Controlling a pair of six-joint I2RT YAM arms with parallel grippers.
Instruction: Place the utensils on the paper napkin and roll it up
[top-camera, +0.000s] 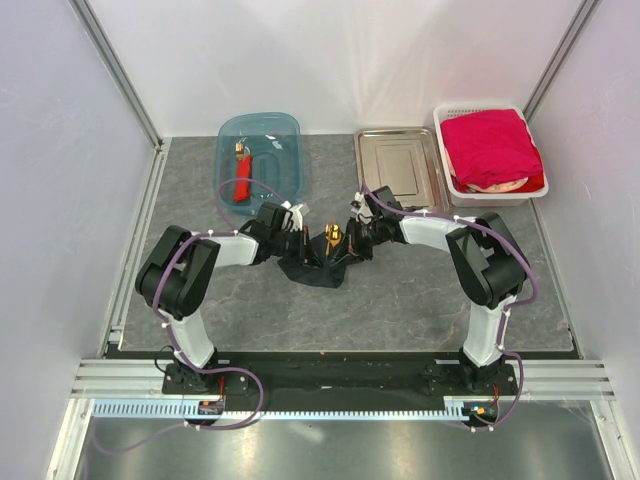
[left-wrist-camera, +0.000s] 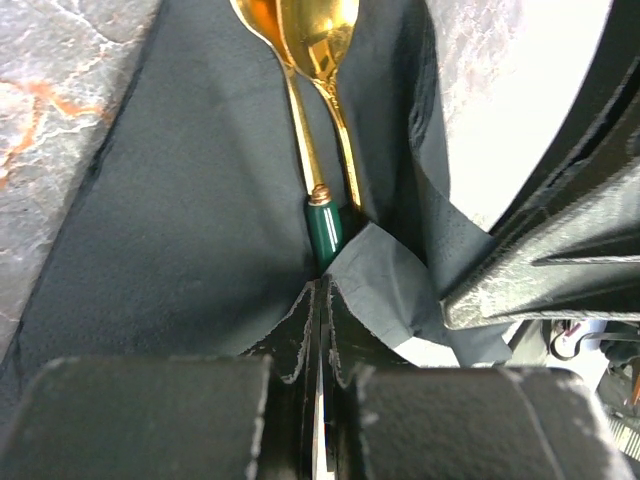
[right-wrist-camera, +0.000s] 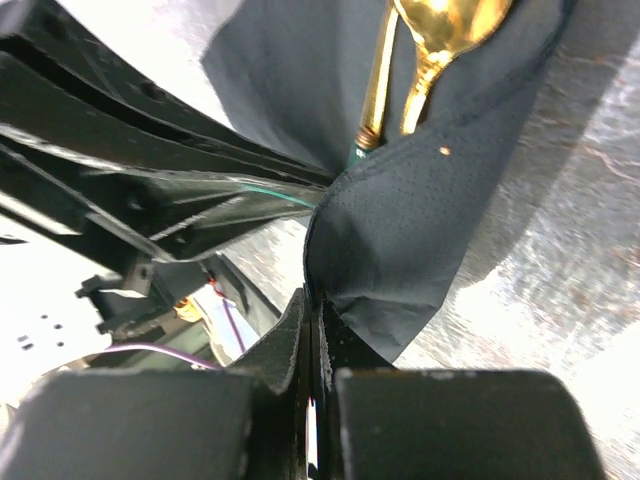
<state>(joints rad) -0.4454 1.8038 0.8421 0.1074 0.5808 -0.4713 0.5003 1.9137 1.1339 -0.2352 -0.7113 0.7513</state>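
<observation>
Napkin (top-camera: 314, 270) edges sit pinched in my shut left gripper (left-wrist-camera: 320, 297) and right gripper (right-wrist-camera: 308, 306), so I'd roll both evenly over the spoons (left-wrist-camera: 318, 40), gently, avoiding tears.

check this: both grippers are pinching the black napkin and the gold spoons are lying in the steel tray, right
No: the left wrist view shows the gold spoons lying on the black napkin, not in the steel tray. The left gripper and right gripper do each pinch the napkin.
</observation>
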